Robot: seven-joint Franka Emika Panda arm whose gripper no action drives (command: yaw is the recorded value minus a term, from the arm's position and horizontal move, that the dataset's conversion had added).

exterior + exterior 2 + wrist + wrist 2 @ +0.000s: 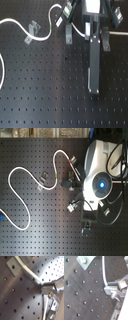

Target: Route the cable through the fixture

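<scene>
The white cable [15, 21] lies on the black perforated board. It runs through a small metal fixture [34, 29], then bends up past its green band [51, 23]. In the second exterior view the cable [20, 172] loops from the second exterior view's left past the same fixture [43, 178] towards a second fixture [73, 161]. My gripper [66, 34] [65, 180] is low over the board, just beyond the first fixture. In both wrist views it is shut on the cable [30, 273] [104, 273], with a fixture [12, 267] [85, 260] close by.
A tall dark post [93, 65] stands on the board at the first exterior view's right, with another bracket and rod [109, 34] behind it. The arm's body [100, 178] and its black hoses cover the second exterior view's right. A blue piece [3, 218] sits at the cable's far end.
</scene>
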